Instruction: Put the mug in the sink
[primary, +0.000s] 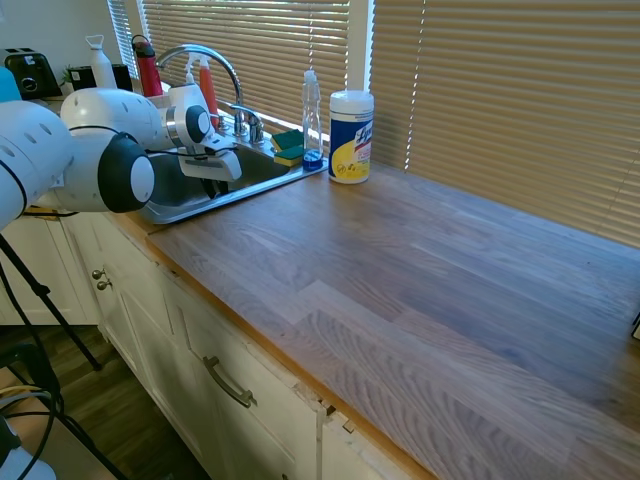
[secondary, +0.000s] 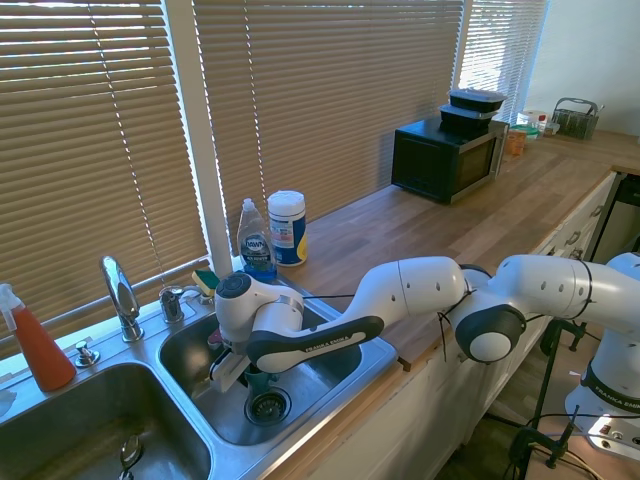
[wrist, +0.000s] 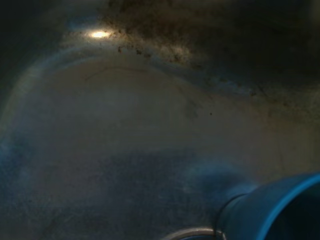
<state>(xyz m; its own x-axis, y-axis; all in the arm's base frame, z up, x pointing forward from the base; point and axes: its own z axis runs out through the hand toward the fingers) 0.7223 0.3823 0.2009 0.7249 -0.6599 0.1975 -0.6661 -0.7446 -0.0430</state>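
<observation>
Sunlit wooden blinds are backing a long wood countertop (primary: 420, 290) in the first exterior view, where the white arm is reaching from the left over the steel sink (primary: 262, 178). Its gripper (primary: 213, 187) is dipping below the rim, fingers partly visible from this side. A wipes canister (primary: 351, 137), a clear soap bottle (primary: 312, 120) and a green-and-yellow sponge (primary: 289, 148) are standing at the sink's far corner.

From the second exterior view, the arm is coming in from the right and bending down into the right-hand basin of the sink (secondary: 340, 375). The gripper (secondary: 257, 379) is pinching the teal mug (secondary: 259, 382), which is sitting low in that basin just beside the drain (secondary: 269, 405). A curved faucet (secondary: 121, 296) is rising behind the divider.

At the wrist, the mug (wrist: 280, 210) is showing as a blue rim over the blurred, stained basin floor (wrist: 140, 130).
</observation>
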